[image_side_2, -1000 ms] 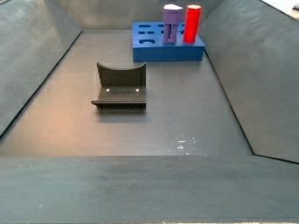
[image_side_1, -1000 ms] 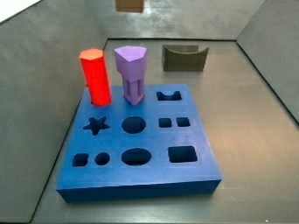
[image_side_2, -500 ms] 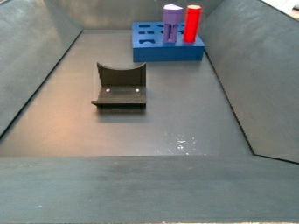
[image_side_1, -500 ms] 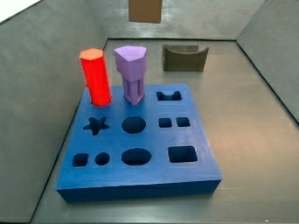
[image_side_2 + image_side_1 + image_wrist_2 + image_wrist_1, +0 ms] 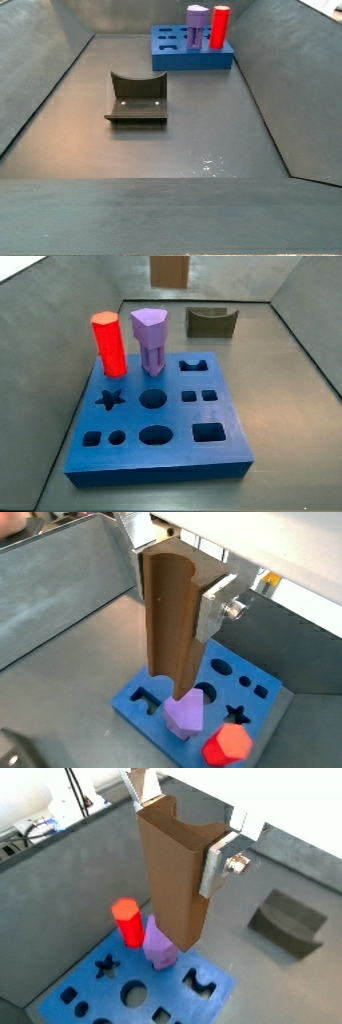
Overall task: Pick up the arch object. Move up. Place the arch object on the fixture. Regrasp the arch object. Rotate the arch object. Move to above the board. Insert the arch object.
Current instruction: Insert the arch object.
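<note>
Grey metal flooring with sloped grey walls surrounds the workspace. In both wrist views the gripper (image 5: 181,823) hangs high above the floor, its silver fingers (image 5: 214,607) clamped on the upper part of the arch object (image 5: 174,878), which hangs upright above the board (image 5: 160,416). In a side view only the brown lower end of the arch object (image 5: 170,269) shows, at the top centre of the frame. A red hexagonal peg (image 5: 108,344) and a purple pentagonal peg (image 5: 150,340) stand in the board's rear row. The fixture (image 5: 136,97) sits apart on the floor.
</note>
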